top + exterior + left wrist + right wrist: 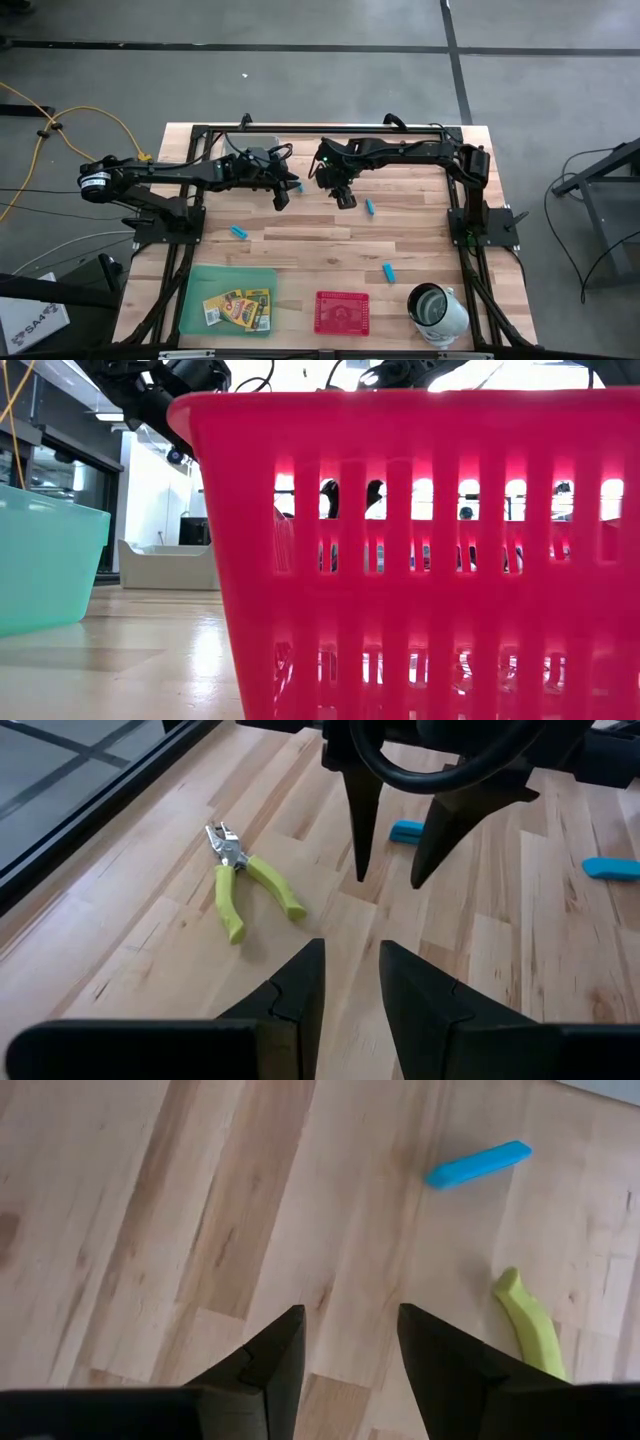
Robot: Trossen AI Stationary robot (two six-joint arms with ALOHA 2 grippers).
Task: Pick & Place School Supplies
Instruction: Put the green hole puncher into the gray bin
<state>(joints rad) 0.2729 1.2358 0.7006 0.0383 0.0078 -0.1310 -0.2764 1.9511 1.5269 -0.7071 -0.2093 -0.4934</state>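
High view: left gripper (281,197) and right gripper (345,196) sit close together near frame centre, upper-mid of the wood table (300,240). Both part-open w/ nothing between the fingers — wrist views show bare wood in each gap.

Left wrist view: pliers (243,882) w/ yellow-green handles lie flat at left-centre of frame, handles splayed, apart from the gripper; the right arm's fingers hang at top centre.

Light-blue pieces in high view: one (239,232) left of centre, one (370,207) just right of the right gripper, one (387,271) lower right.

Green tray (200,290), lower left, holds crayon boxes (239,308). Red tray (342,311) at bottom centre — fills the low view. White-and-metal cup (437,310) at lower right.
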